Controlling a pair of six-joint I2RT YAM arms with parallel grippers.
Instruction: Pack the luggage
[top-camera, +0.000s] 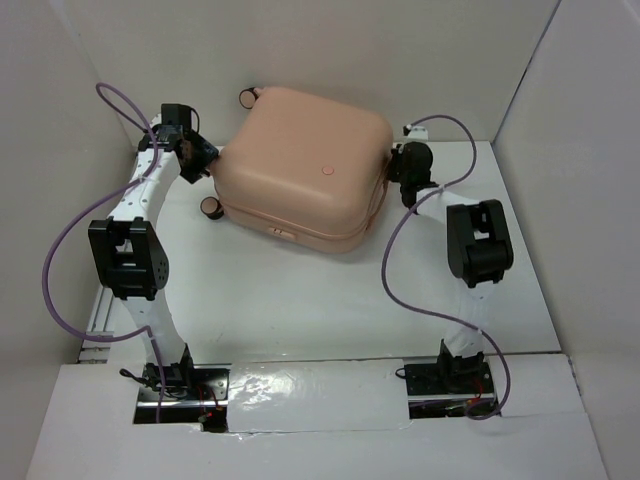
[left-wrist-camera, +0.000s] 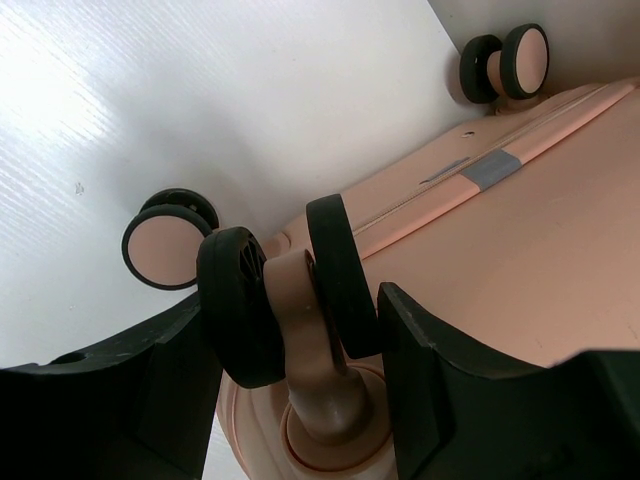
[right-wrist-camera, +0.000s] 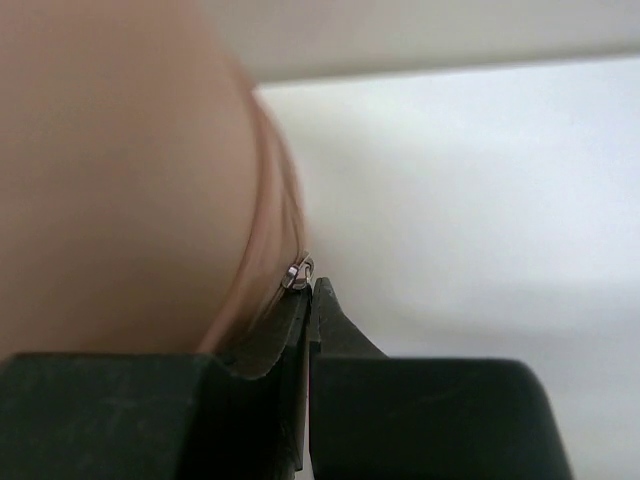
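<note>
The luggage (top-camera: 305, 165), a pale peach-pink hard-shell suitcase, lies closed and flat at the back middle of the white table. My left gripper (top-camera: 203, 160) is at its left side. In the left wrist view this gripper (left-wrist-camera: 295, 305) straddles a black double wheel (left-wrist-camera: 240, 300) on its peach caster stem, with both fingers against the tyres. My right gripper (top-camera: 398, 165) is at the luggage's right side. In the right wrist view it (right-wrist-camera: 310, 290) is shut at the zip seam, a small metal zipper pull (right-wrist-camera: 297, 272) at its tips, beside the shell (right-wrist-camera: 120, 180).
Two other wheels (left-wrist-camera: 165, 240) (left-wrist-camera: 510, 60) stick out along the same side, and a grey tape patch (left-wrist-camera: 490, 168) sits on the seam. White walls (top-camera: 560, 80) box in the table. Purple cables (top-camera: 400, 270) loop beside each arm.
</note>
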